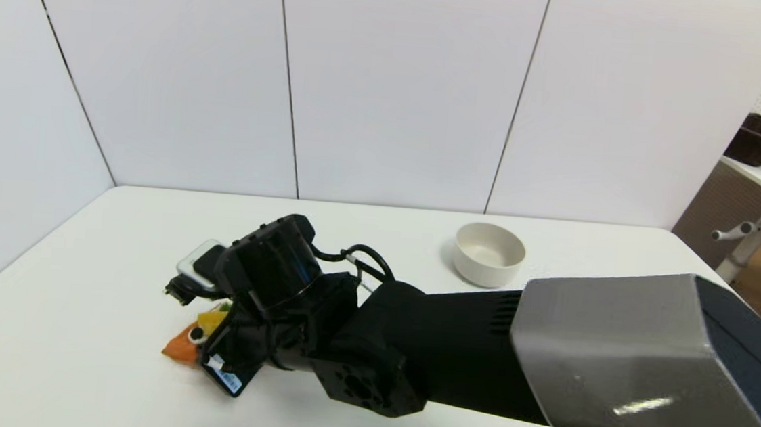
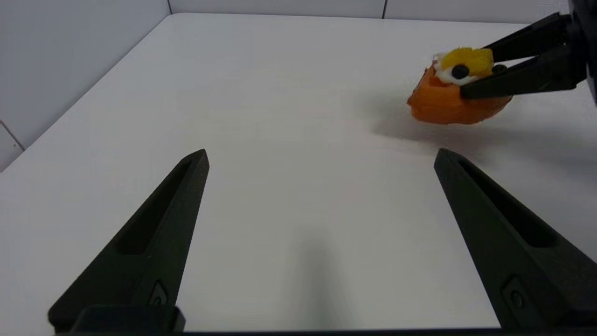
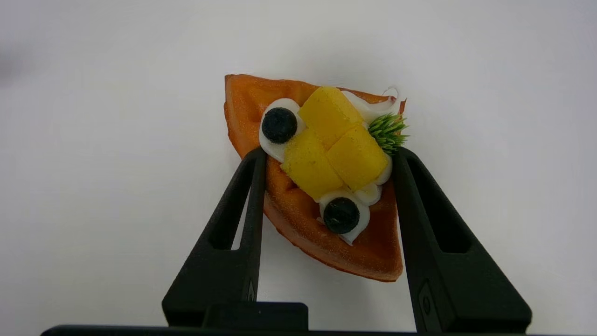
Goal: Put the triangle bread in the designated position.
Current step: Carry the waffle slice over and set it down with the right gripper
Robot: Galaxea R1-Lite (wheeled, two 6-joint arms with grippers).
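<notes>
One end effector straddles the triangle bread (image 3: 326, 186); the other waits apart.

Both fingers of the right end effector (image 3: 329, 156) flank the wedge's cream-topped middle just above the counter (image 1: 112, 253), holding it between them; gripping the widest part should steady a lift. The left end effector (image 2: 319, 156) hovers nearby, spread wide, holding nothing. The grey-white bowl (image 1: 489, 252) stands well apart, apparently empty.

You saw the triangle bread (image 3: 298, 219) with a rough, grainy orange crust, smooth glossy white cream, sugary-looking yellow chunks and a bristly green sprig. The right gripper (image 3: 326, 156) fingers around it looked like matt black plastic. The table (image 1: 75, 298) under it was smooth, matt white. The bowl (image 1: 489, 253) beyond looked smooth, faintly glossy.
</notes>
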